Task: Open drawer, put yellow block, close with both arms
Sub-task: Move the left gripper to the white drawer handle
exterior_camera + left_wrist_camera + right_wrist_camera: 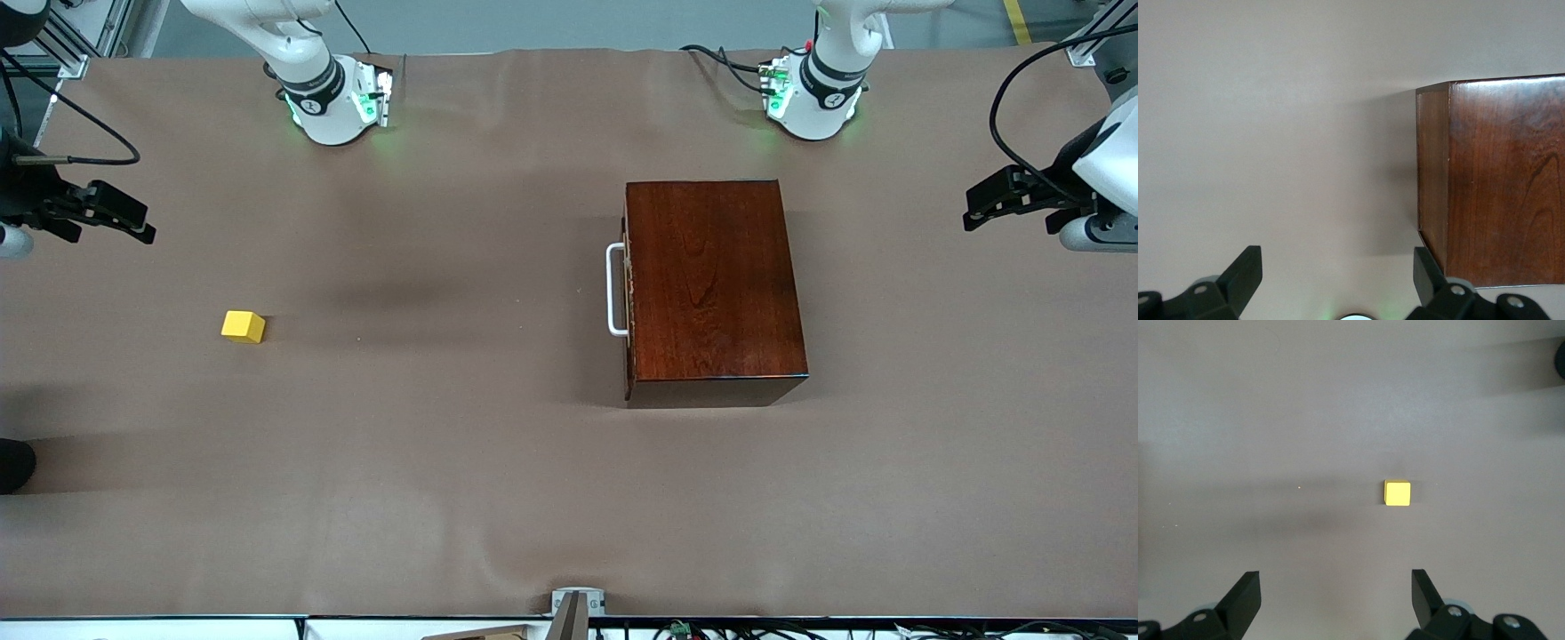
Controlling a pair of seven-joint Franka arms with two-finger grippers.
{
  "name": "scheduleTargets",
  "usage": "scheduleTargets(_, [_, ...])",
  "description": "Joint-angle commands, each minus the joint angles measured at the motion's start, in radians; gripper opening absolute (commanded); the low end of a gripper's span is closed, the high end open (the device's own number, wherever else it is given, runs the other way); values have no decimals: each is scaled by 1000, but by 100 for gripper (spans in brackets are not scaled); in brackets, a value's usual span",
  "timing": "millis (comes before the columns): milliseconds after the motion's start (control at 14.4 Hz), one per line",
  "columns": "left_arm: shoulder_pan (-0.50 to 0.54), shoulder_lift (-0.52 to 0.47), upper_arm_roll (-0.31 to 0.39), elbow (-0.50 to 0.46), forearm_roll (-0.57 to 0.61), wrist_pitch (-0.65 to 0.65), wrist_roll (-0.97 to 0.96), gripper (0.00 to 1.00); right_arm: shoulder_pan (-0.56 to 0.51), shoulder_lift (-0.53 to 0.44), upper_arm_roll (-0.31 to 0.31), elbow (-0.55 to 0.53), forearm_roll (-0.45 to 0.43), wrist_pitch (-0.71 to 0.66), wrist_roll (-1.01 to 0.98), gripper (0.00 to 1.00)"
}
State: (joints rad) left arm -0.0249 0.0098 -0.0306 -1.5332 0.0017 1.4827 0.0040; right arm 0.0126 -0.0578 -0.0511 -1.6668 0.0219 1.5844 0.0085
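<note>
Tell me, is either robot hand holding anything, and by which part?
Nothing is held. The left gripper and right gripper are open and empty; the block lies untouched on the table.

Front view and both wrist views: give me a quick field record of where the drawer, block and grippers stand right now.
drawer: shut, flush in the wooden box, white handle facing the right arm's end of the table
yellow block: on the table, alone, toward the right arm's end, apart from the box
left gripper: open, empty, over the table edge at the left arm's end, waiting
right gripper: open, empty, over the table edge at the right arm's end
task progress: nothing started
</note>
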Motion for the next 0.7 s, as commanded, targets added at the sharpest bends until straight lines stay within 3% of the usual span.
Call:
scheduleTargets(0, [8, 3, -12, 21, 18, -18, 8, 100, 9, 9, -4, 19, 1, -12, -2, 100])
scheduleTargets(487, [-26, 42, -11, 83, -64, -19, -73, 100, 9, 9, -4, 19, 1, -9, -2, 100])
scheduleTargets(627, [-78, 71, -14, 108, -71, -21, -152, 100, 9, 9, -4, 19, 0, -9, -2, 100])
